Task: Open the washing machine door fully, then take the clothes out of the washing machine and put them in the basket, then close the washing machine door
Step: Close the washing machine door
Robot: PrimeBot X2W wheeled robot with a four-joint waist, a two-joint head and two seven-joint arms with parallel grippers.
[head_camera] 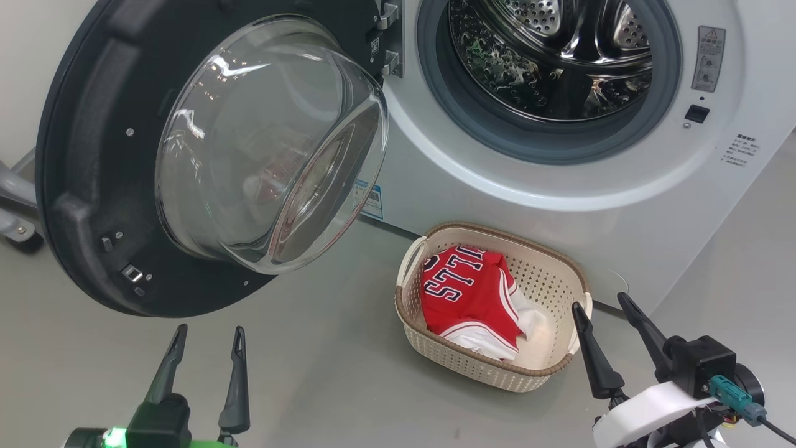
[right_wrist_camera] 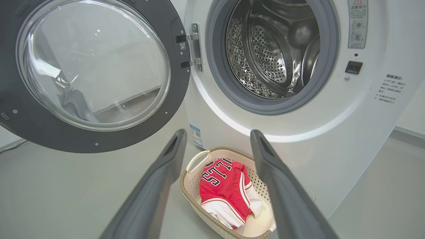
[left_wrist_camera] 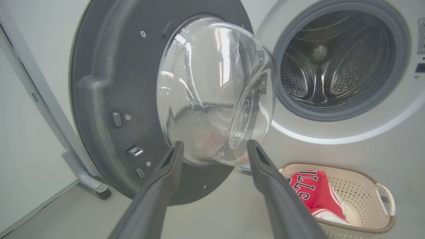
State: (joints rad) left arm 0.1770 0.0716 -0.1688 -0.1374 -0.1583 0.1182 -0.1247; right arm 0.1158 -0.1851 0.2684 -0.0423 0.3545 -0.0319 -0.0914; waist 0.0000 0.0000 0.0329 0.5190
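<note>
Now the open washing machine door [head_camera: 81,186] lies far-left, just ahead of my left gripper [head_camera: 210,328], which is nearer than my right gripper [head_camera: 598,300]; both jaws apart, empty.

A bare laundry corner: a white front-loading washing machine [head_camera: 559,205] on smooth grey floor [head_camera: 311,373], a plain pale wall [head_camera: 18,74] to its left, a laundry basket [head_camera: 485,368] just in front.

Red clothes [head_camera: 469,292], cream basket [head_camera: 547,274]
</note>
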